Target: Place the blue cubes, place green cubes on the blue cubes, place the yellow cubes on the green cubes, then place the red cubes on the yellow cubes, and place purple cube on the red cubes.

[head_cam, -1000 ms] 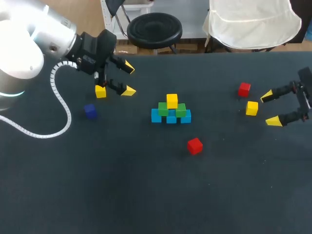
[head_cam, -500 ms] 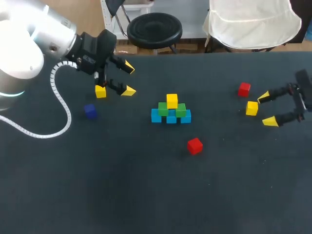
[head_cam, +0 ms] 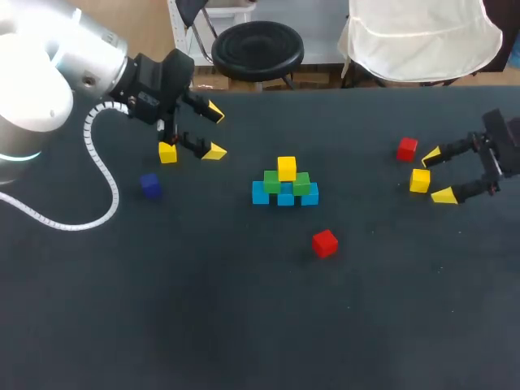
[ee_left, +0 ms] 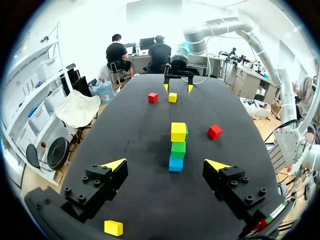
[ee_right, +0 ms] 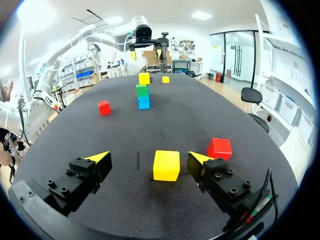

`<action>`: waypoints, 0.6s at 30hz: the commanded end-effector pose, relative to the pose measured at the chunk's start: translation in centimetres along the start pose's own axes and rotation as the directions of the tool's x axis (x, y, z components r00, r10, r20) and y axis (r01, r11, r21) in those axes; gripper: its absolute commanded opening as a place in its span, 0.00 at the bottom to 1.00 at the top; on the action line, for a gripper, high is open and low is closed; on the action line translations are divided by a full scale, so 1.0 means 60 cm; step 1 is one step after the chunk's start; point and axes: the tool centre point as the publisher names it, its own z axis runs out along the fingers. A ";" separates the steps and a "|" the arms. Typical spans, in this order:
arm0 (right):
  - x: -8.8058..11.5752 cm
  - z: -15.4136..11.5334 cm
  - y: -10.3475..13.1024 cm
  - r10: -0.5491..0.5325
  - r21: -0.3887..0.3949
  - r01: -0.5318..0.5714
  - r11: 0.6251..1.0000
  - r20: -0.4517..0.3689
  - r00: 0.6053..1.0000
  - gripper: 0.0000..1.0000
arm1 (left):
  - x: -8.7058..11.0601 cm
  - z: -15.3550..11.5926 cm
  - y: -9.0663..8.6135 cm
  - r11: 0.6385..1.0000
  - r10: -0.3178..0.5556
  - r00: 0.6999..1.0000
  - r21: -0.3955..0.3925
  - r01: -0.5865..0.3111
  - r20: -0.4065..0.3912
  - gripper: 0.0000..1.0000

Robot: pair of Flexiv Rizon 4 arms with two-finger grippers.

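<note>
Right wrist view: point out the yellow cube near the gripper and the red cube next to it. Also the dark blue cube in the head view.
yellow cube (ee_right: pixel 166 165), right wrist view, middle of the cube.
red cube (ee_right: pixel 219 148), right wrist view, middle of the cube.
dark blue cube (head_cam: pixel 150 184), head view, its top face.

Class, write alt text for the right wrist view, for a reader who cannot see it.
The right gripper, open, has a yellow cube on the dark table between its fingers, a red cube just beside one finger. Farther ahead stands a blue, green and yellow cube stack, with another red cube near it.
</note>
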 end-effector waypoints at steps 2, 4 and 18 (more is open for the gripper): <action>0.006 0.007 -0.006 0.002 -0.004 -0.002 1.000 0.005 1.000 1.00 | 0.000 0.001 0.001 1.000 0.000 1.000 0.002 0.000 -0.002 1.00; 0.008 0.008 -0.006 0.003 0.000 -0.003 1.000 0.006 1.000 1.00 | 0.000 0.001 0.001 1.000 0.000 1.000 0.002 0.000 -0.002 1.00; 0.005 0.020 -0.010 0.026 0.034 -0.025 0.999 -0.034 0.999 0.61 | 0.000 0.001 0.001 1.000 0.000 1.000 0.002 0.000 -0.002 1.00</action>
